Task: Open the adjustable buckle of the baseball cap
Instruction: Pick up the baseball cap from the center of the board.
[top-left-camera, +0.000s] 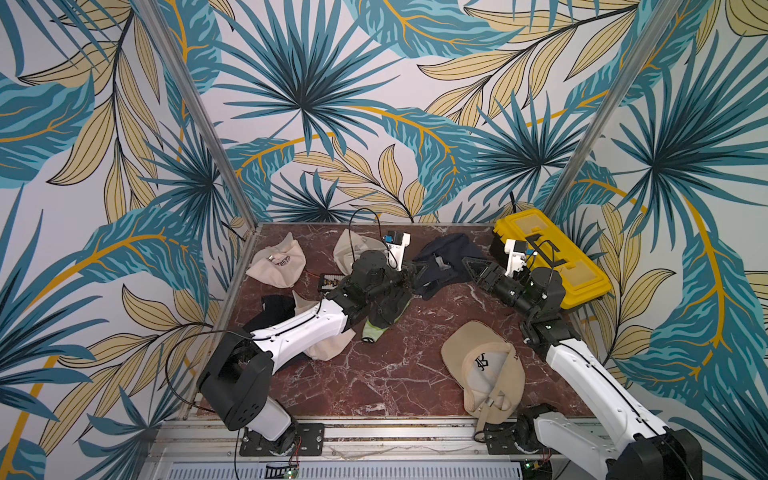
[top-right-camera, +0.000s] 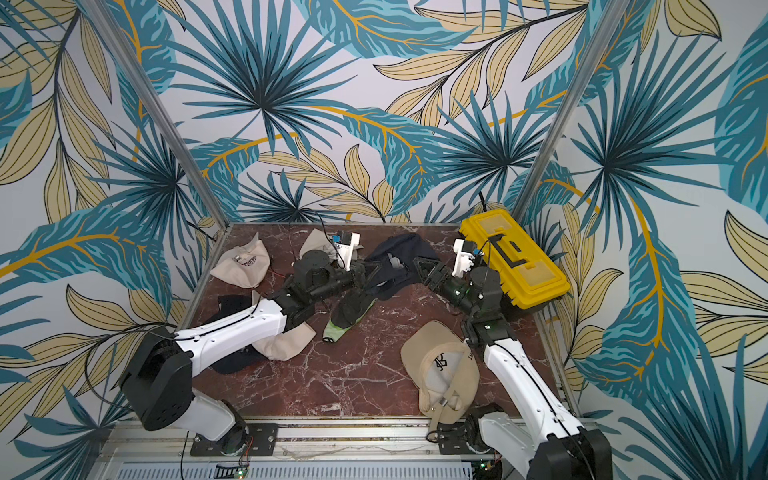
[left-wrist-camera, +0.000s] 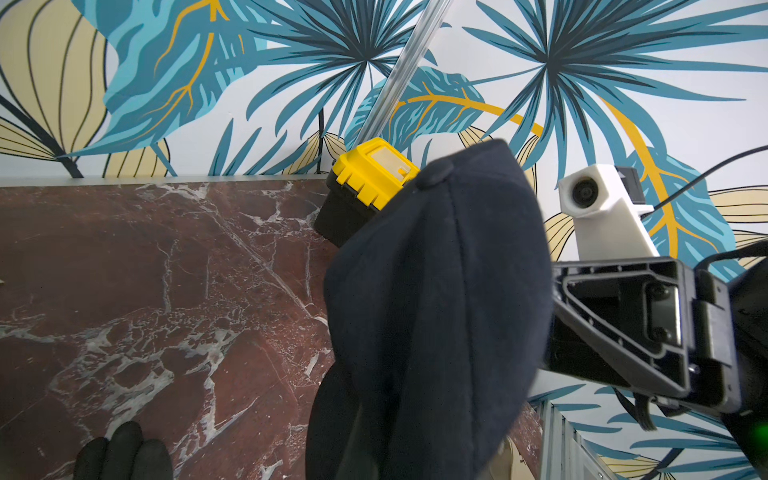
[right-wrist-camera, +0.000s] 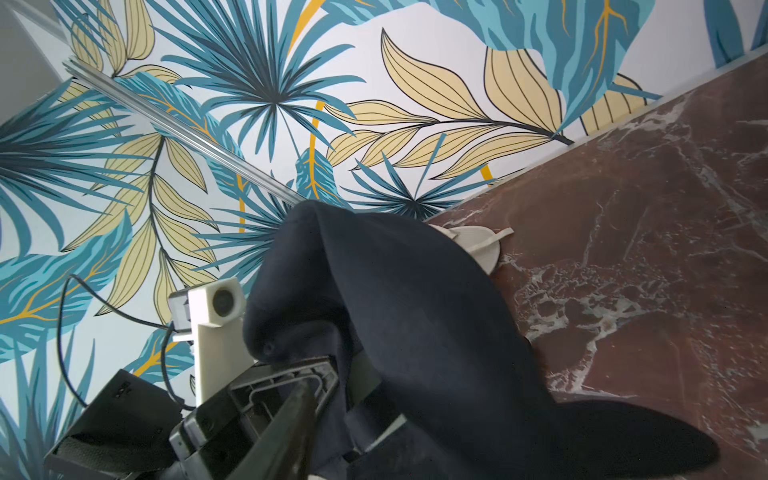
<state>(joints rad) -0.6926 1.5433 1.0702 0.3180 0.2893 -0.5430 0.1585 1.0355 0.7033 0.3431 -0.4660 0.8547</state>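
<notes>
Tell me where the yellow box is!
In a top view the yellow toolbox sits at the table's far right corner, just behind the right arm; the dark blue cap is beside it, toward the middle.

We find both top views bright and evenly lit. The red-brown marble-patterned surface shows only soft, short shadows beneath the arms, so the light probably comes diffusely from above. The silver metal corner posts splay outward toward the frame edges, a wide-lens distortion.

In the left wrist view the dark navy fabric baseball cap sits close to the lens. Its lower edge is soft and its folds are nearly lost in shade, and a small green light smears into a glow. In the right wrist view the cap is again underexposed, while the blue and cream leaf-printed wall stays crisp.
</notes>
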